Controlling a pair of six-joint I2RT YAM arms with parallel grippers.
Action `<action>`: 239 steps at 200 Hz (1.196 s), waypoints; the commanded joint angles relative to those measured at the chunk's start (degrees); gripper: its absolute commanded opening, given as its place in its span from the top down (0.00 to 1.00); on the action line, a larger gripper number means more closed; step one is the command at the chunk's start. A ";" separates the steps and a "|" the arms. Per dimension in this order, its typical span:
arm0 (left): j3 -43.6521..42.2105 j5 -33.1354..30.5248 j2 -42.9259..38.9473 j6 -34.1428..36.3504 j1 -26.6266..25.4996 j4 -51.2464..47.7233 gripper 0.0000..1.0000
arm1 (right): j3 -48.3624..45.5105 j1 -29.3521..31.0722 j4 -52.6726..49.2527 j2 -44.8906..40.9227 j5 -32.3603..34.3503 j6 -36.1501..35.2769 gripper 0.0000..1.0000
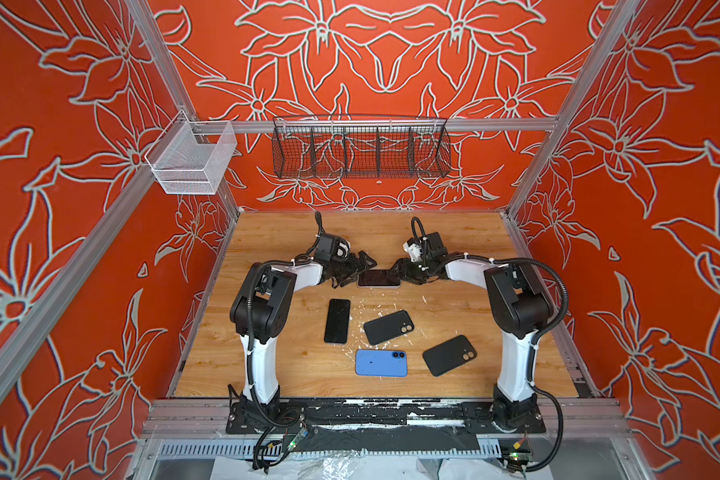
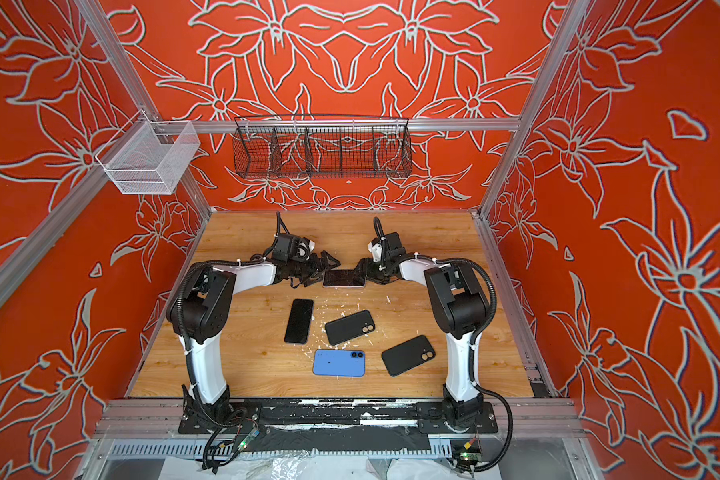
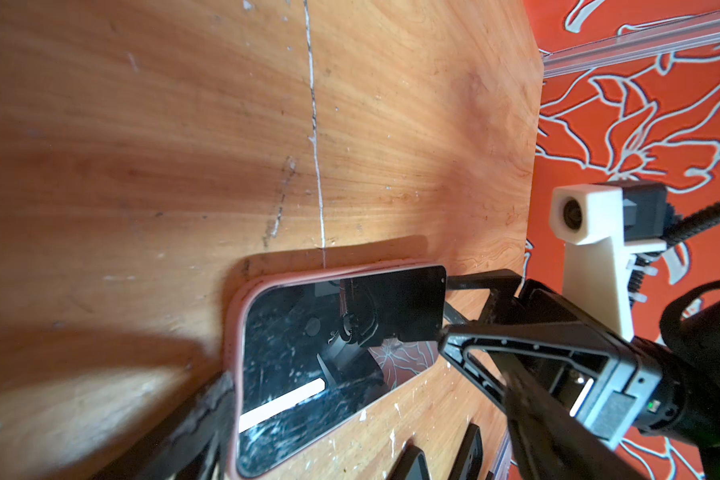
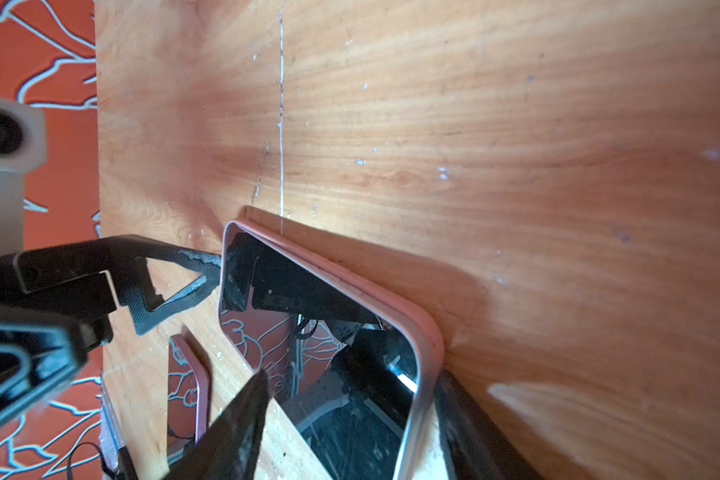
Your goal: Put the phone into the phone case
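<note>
Left gripper point(image 1: 360, 272) gaping, one tip at the 9 o'clock end of the phone point(image 1: 379, 278). Phone lies in the case point(image 3: 235, 340) at 12 o'clock on the table point(image 1: 454, 232); likely not fully seated. Right gripper point(image 1: 399, 272) straddles the 3 o'clock end, grasp unclear. Right wrist view shows the phone's silver edge proud of the pink rim; top views don't.

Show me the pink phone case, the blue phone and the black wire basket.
Pink rubbery phone case point(image 3: 235, 332): left wrist view, side rim.
Blue rectangular phone point(image 1: 381, 363): a top view, middle of back.
Black wire basket point(image 1: 360, 151): a top view, front mesh.
</note>
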 commanded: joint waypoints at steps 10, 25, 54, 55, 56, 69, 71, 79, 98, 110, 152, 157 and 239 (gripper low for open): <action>0.07 2.13 1.36 -0.96 -0.80 3.55 0.02 | -4.38 0.67 4.77 0.32 -9.01 2.73 0.36; 0.15 2.30 1.46 -1.24 -1.10 3.73 0.02 | -6.75 0.49 12.29 0.26 -11.19 6.55 0.36; 0.24 2.30 1.22 -1.00 -1.66 3.47 0.02 | -9.28 0.42 22.76 1.33 -13.75 12.36 0.36; 0.24 2.30 1.23 -0.99 -1.66 3.47 0.02 | -9.35 0.47 22.99 1.34 -13.80 12.49 0.36; 0.24 2.26 1.23 -0.99 -1.66 3.42 0.02 | -9.39 0.44 23.24 1.34 -13.82 12.56 0.36; 0.24 2.22 1.14 -0.89 -1.66 3.29 0.02 | -9.93 0.42 25.35 1.48 -14.08 13.47 0.36; 0.18 2.26 1.14 -0.89 -1.68 3.29 0.02 | -10.02 0.42 25.47 1.45 -14.23 13.62 0.36; 0.15 2.30 1.20 -0.89 -1.75 3.29 0.02 | -10.28 0.44 26.88 1.35 -14.70 14.21 0.36; 0.13 2.48 1.40 -1.05 -1.83 3.51 0.02 | -11.16 0.44 30.67 1.05 -16.82 15.52 0.36; 0.07 2.56 1.56 -1.15 -1.92 3.68 0.02 | -11.53 0.42 31.62 0.57 -17.31 15.63 0.36; -0.09 2.15 1.15 -0.98 -1.95 3.58 0.02 | -12.20 0.10 29.55 -1.32 -14.84 14.38 0.42; -0.19 2.05 1.04 -0.98 -2.01 3.56 0.02 | -12.49 -0.08 29.78 -1.42 -14.43 14.66 0.43; -0.72 1.82 0.70 -0.89 -1.96 3.81 0.02 | -16.75 -2.55 31.84 -4.62 -12.66 15.84 0.52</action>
